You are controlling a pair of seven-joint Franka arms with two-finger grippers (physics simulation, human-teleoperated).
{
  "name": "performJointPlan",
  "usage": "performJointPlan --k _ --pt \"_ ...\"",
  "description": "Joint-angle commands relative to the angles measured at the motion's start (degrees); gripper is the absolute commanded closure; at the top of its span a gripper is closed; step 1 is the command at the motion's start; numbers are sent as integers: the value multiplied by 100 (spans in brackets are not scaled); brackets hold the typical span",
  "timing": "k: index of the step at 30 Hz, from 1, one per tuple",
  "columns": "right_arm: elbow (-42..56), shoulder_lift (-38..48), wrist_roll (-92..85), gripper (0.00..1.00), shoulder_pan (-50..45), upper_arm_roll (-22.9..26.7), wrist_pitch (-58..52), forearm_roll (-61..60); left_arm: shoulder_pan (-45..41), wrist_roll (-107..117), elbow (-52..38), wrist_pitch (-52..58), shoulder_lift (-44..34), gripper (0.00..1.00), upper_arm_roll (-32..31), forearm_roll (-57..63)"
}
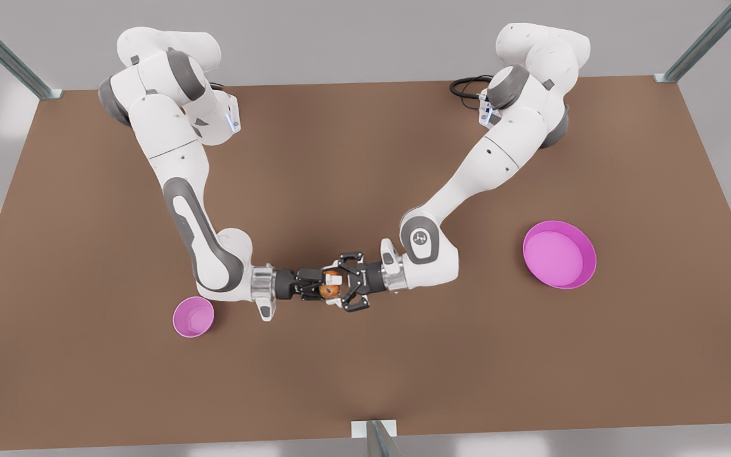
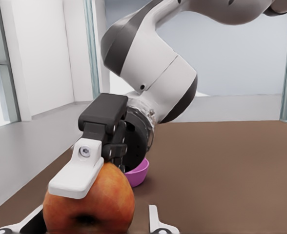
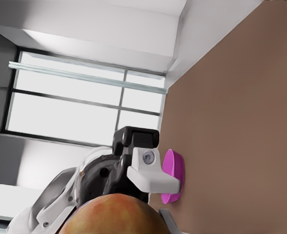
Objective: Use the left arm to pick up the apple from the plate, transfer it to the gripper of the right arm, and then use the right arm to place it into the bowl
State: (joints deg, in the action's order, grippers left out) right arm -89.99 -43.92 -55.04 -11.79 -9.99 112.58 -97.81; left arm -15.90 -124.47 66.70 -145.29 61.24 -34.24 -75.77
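Observation:
The red-orange apple (image 1: 330,285) hangs above the table's middle, between two grippers that face each other. My right gripper (image 1: 323,284), on the arm at the front view's left, is shut on it; one of its white fingers (image 2: 77,170) presses the apple (image 2: 90,204). My left gripper (image 1: 341,283), coming from the front view's right, stands open around the apple, and its fingertips (image 2: 154,220) are clear of the skin. The small bowl (image 1: 193,316) sits beside the right arm's wrist. The wide plate (image 1: 584,254) lies bare at the front view's right.
The brown table (image 1: 365,158) reaches to metal frame posts at its far corners. A bracket (image 1: 373,429) sits at the middle of the near edge. Both grippers meet over the table's centre.

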Motion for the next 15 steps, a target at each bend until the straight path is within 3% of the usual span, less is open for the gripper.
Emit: performJointPlan --k 1,3,6,7,9,11,12,15 --pt "-9 6 55 40 10 -3 10 43 16 -33 1 10 -7 1 14 1" --pt "8 6 64 40 45 32 1 78 122 46 62 -16 -7 1 93 19" --pt "-9 41 152 40 256 50 -61 552 263 379 264 1 -68 0 761 273" --pt "-9 41 187 40 335 50 -87 676 306 1186 413 27 -191 0 1024 677" --pt "-10 41 187 40 502 50 -87 912 298 3959 957 97 -928 0 1726 2625" --pt "-9 41 222 39 800 50 -96 1317 315 8381 1099 1562 -2018 0 2317 5893" --pt "-10 76 397 39 967 50 -245 1615 473 9106 1082 2425 -2484 0 2413 6654" --pt "-9 68 424 39 1601 6 -447 2389 640 10002 976 5546 -3944 0 3336 7340"
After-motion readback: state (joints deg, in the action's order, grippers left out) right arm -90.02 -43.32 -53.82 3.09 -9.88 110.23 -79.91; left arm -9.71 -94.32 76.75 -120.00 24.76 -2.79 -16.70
